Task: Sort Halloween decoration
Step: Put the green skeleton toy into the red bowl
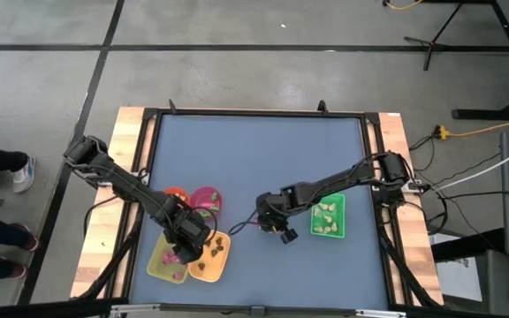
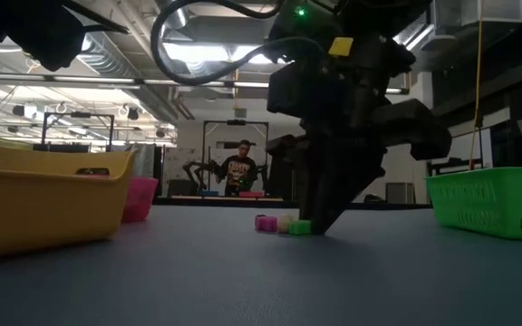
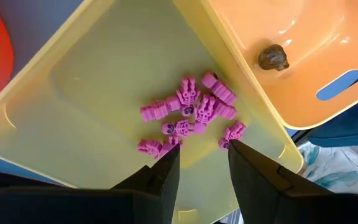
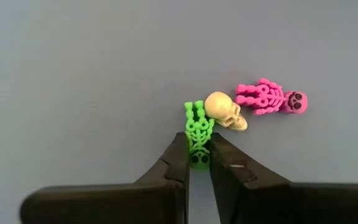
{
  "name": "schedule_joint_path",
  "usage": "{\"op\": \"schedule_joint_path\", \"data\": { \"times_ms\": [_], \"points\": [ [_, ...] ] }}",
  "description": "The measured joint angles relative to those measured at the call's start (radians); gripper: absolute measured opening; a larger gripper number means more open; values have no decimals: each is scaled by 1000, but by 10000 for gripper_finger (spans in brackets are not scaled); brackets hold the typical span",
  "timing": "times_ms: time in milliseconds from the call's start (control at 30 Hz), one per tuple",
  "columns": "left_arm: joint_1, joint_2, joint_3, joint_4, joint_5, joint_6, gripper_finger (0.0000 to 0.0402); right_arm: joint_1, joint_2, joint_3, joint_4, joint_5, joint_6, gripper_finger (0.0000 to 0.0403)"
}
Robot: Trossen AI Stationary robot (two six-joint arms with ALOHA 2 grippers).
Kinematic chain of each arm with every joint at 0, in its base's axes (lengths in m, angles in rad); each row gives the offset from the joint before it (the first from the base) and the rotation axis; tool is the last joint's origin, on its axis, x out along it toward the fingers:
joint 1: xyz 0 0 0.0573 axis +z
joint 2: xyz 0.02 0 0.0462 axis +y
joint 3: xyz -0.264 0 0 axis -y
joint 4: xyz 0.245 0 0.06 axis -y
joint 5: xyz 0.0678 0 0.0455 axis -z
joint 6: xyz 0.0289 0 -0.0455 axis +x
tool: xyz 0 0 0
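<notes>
Pinched between the right hand (image 4: 199, 155) fingers, a green skeleton (image 4: 198, 132) lies flat on the blue tabletop (image 4: 92, 74), gripped at its skull end. Touching it is one cream skull (image 4: 225, 111), and just beside that one magenta skeleton (image 4: 271, 99). From table height the same three trinkets sit in a short row at the hand's tips. Farther right stands the green tray (image 1: 329, 217), holding several pale pieces too small to count. The left hand (image 3: 202, 163) hangs with its fingers spread apart, holding nothing, over the yellow tray (image 3: 92, 99), where about seven magenta skeletons (image 3: 191, 112) cluster. Several dark brown skulls rest in the neighbouring orange tray (image 3: 303, 37). No writing is readable anywhere.
</notes>
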Motion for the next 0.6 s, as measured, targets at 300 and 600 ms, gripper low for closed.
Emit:
{"op": "schedule_joint_path", "data": {
  "times_ms": [300,600],
  "points": [
    [-28,0,0,40,-7,0,120,0,6,158,-122,26,1,41],
    [-108,0,0,103,-154,-38,120,0,3,253,13,57,-59,41]
  ]
}}
